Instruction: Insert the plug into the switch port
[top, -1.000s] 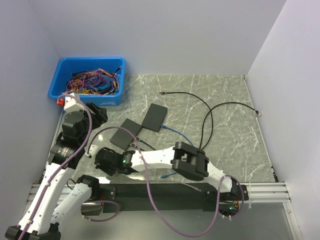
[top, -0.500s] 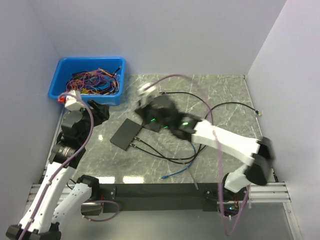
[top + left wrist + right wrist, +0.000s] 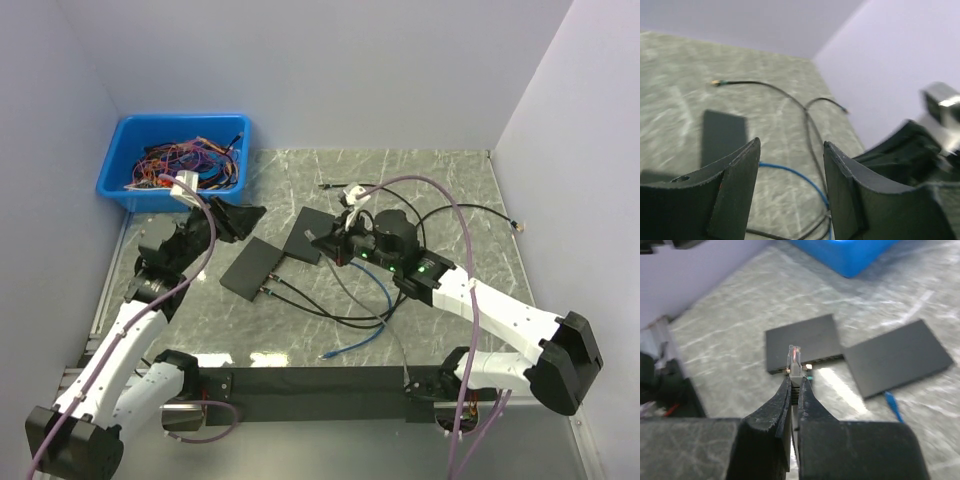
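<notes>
The left gripper (image 3: 791, 146) hung just up-left of the cabled switch (image 3: 250, 268), fingers released, nothing between them. Right of that switch, over a second switch (image 3: 310, 232), the right gripper (image 3: 794, 384) was clenched on the plug (image 3: 794, 360), which was apart from both.

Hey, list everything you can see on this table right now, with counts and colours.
flat rectangular switch boxes: two, black, side by side, left of centre.
clear plastic plug: one, above the boxes.
thin black cables: at least two, centre and right.
thin blue cable: one, near edge.
blue plastic bin: one, far left corner.
tangled coloured wires: many, in the bin.
left arm: white and black, jaws open, empty.
right arm: white and black, jaws shut on the plug.
</notes>
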You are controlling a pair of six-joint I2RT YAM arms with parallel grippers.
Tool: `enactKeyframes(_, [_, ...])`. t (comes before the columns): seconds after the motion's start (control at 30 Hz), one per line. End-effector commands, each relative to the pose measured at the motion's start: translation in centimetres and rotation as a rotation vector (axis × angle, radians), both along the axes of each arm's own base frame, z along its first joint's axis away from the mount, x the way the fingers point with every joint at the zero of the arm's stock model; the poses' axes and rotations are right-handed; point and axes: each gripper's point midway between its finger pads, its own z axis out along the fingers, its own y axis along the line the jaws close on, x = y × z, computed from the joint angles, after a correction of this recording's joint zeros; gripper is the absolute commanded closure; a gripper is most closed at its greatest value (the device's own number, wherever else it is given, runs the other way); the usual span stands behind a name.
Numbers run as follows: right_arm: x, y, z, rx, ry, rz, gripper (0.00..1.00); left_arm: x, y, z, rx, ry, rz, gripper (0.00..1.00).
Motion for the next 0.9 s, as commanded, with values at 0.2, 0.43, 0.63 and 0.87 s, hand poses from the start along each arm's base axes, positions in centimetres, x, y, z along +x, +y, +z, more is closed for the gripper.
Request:
enactKeyframes(0.2, [-4.4,0.3,6.6,0.31,-0.06,0.367,1.0,-5.6,-4.4,4.1,-0.138,-0.257,-0.404,0.48])
enactKeyframes(0.43, [-5.5,0.5,7.1,0.372,-0.02,0.498,1.0,-8.4,-5.2,3.9,-0.17,-0.308,-0.549,0.49])
enactKeyframes(0.63, [-5.8,1.1,7.4,0.395,0.007,0.56,1.0,-8.8,-5.7,3.8,-0.157,-0.316,-0.563,0.48])
enactKeyframes(0.87, [-6.1,1.8,7.6,0.429,0.049,0.619,1.0,-8.7,-6.8,3.4,-0.134,-0.306,-0.561,0.48])
